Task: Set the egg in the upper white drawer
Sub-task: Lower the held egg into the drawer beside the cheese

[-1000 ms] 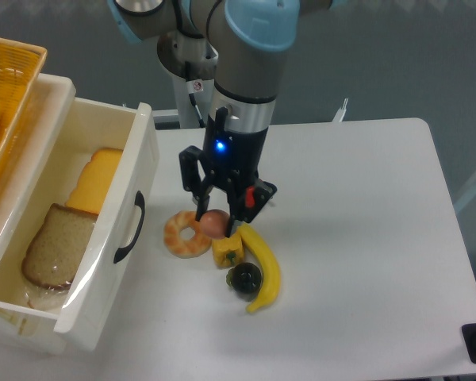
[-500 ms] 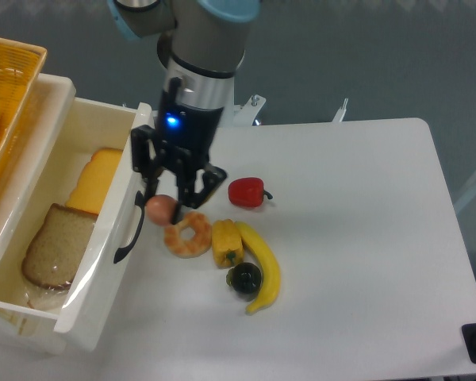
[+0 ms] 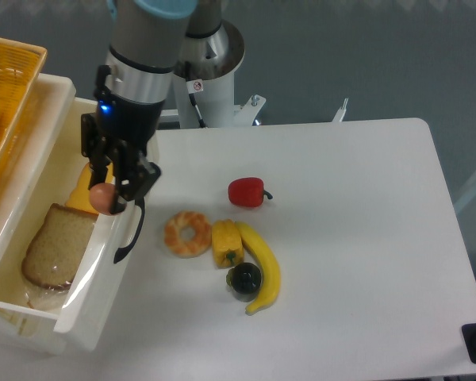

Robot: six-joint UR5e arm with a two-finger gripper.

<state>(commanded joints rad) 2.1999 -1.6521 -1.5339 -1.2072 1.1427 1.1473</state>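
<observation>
The small brownish-pink egg (image 3: 102, 197) hangs between the black fingers of my gripper (image 3: 105, 195), which is shut on it. It is held just above the right wall of the upper white drawer (image 3: 67, 324), near the curved black handle (image 3: 130, 232). The drawer is pulled open and holds a slice of brown bread (image 3: 54, 246) and yellow cheese slices (image 3: 89, 189), partly hidden by my gripper.
On the table lie a red bell pepper (image 3: 247, 191), a ring doughnut (image 3: 189, 233), a yellow pepper piece (image 3: 226, 243), a banana (image 3: 264, 270) and a dark round fruit (image 3: 244, 279). A woven orange-yellow basket (image 3: 8, 71) with a pale bun sits at the far left.
My gripper has carried the egg up from beside the doughnut and leftward across the table to the drawer's right wall. The red pepper, hidden before, now shows.
</observation>
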